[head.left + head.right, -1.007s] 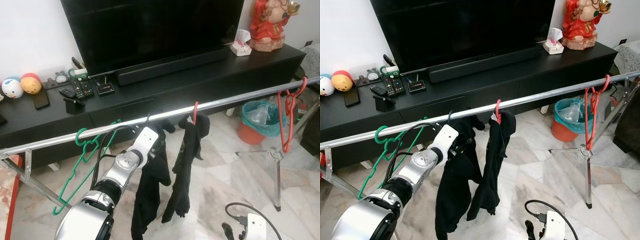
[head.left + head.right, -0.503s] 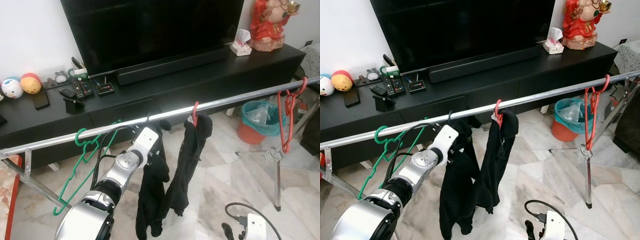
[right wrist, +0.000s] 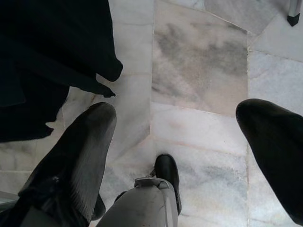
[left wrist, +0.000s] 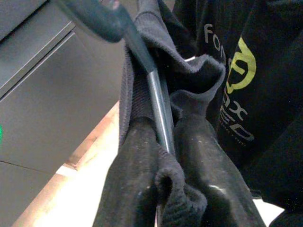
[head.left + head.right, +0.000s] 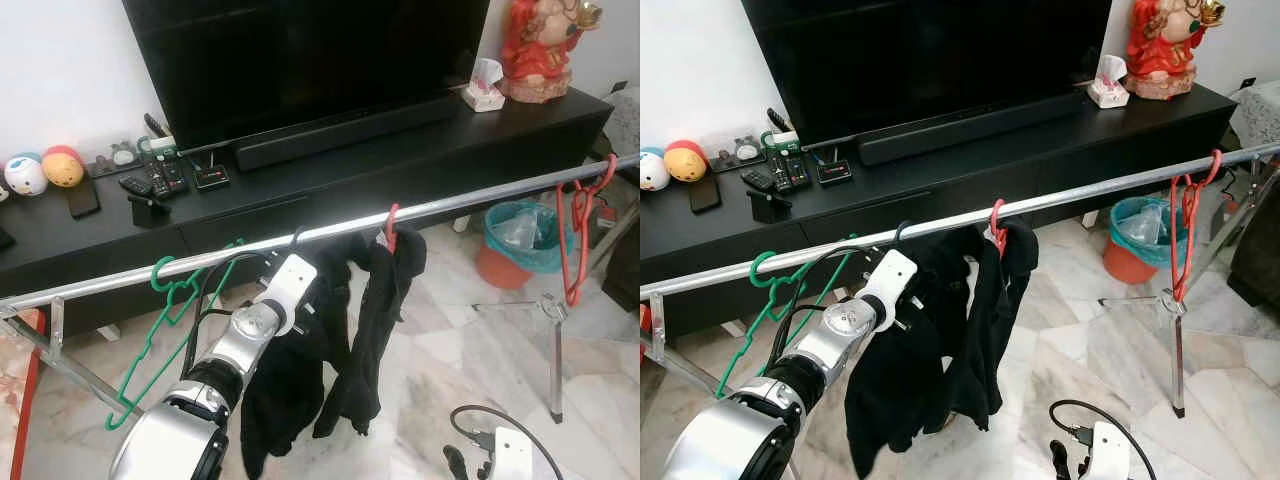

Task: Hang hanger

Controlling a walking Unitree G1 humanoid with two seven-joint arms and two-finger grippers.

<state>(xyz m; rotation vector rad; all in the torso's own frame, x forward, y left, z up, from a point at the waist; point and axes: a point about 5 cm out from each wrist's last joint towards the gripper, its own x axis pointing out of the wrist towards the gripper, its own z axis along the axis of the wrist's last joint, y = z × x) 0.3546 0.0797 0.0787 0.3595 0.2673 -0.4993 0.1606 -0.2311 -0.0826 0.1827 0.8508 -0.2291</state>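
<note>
Hanger (image 4: 158, 106) with black garment (image 5: 290, 390) is clamped between closed left gripper (image 4: 173, 142) fingers at the rail (image 5: 470, 200); right gripper (image 3: 182, 156) is spread.

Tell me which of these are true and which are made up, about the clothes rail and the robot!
1. A green hanger hangs on the metal rail. True.
2. The left gripper has its jaws shut on the grey hanger carrying a black garment. True.
3. The right gripper holds a red hanger. False: it hangs open and idle above the marble floor.
4. The bin by the rail is black. False: it is orange with a teal liner.
</note>
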